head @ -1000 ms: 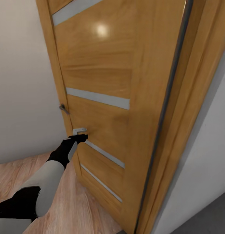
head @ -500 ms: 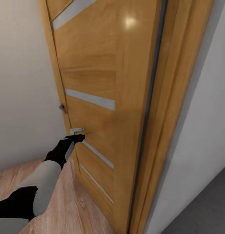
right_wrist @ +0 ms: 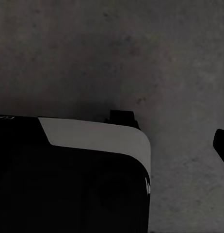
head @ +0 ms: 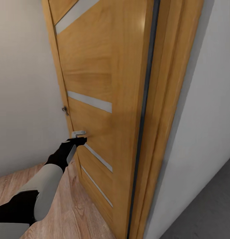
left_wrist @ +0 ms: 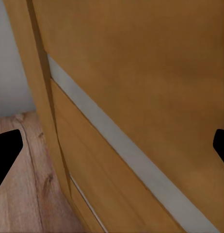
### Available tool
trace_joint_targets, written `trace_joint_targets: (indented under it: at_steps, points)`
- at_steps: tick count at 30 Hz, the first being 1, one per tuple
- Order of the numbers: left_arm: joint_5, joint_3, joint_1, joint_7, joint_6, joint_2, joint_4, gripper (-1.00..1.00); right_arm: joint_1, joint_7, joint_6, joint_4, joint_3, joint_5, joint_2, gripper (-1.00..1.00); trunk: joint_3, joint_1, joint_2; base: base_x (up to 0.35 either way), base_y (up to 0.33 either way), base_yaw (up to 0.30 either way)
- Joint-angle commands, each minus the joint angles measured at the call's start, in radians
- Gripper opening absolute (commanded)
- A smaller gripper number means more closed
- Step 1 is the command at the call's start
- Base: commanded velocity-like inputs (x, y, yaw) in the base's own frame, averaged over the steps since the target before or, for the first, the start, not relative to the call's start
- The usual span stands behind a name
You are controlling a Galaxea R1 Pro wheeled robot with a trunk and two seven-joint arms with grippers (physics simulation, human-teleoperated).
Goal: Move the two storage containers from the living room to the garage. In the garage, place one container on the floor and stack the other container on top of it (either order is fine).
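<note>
Reaching left gripper [head: 81, 140] touches wooden door [head: 101, 76] below door handle; fingertips [left_wrist: 6, 153] spread wide. Right gripper state: cannot tell. Concrete floor [right_wrist: 141, 53] below right wrist; wood planks [head: 71, 212] near left.

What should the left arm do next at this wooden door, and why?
Probably keep pushing the wooden door wider with the left gripper. Its tip sits against the door's edge below the door handle, and the door stands swung partway beside its frame. Grey concrete floor shows past the white wall, so the way through seems to lie there.
</note>
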State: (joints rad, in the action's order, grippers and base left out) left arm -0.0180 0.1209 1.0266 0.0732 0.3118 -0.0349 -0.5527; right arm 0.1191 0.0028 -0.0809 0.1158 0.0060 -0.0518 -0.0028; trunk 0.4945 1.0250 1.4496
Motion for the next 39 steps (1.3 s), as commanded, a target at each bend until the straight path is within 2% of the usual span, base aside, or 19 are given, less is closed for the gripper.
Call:
trace_joint_targets:
  at_steps: [1,14,15,17,20,27,39]
  points:
    - [0.021,0.002,0.000,-0.006,0.004,-0.034,-0.001,1.00,0.001,0.000,-0.003,-0.001,0.000,-0.005,0.000,1.00,0.001,0.000,0.000,0.000,0.000,-0.003]
    - [0.021,-0.001,0.000,-0.007,0.004,-0.036,-0.001,1.00,0.001,0.003,-0.002,-0.003,0.007,-0.010,0.000,1.00,0.001,0.000,0.000,0.000,0.000,0.000]
    - [-0.006,0.008,-0.006,0.003,0.000,-0.001,0.001,1.00,0.006,0.001,-0.003,-0.005,0.009,-0.011,-0.002,1.00,0.001,0.000,0.000,0.000,0.000,0.000]
    - [-0.003,0.011,-0.017,0.002,0.000,0.011,0.000,1.00,0.010,0.001,-0.003,-0.005,0.009,-0.012,-0.002,1.00,0.001,0.000,0.000,0.000,0.000,0.000]
    - [-0.002,0.011,-0.019,0.002,0.000,0.011,0.000,1.00,0.010,0.001,-0.003,-0.005,0.009,-0.012,-0.002,1.00,0.001,0.000,0.000,0.000,0.000,0.000]
    - [0.005,0.012,-0.051,-0.001,-0.002,0.032,-0.009,1.00,0.014,0.001,-0.003,-0.005,0.009,-0.011,-0.002,1.00,0.001,0.000,0.000,0.000,0.000,0.000]
    - [0.006,0.013,-0.056,-0.002,0.000,0.036,-0.010,1.00,0.014,0.001,-0.003,-0.005,0.009,-0.010,-0.002,1.00,0.001,0.000,0.000,0.079,0.042,0.000]
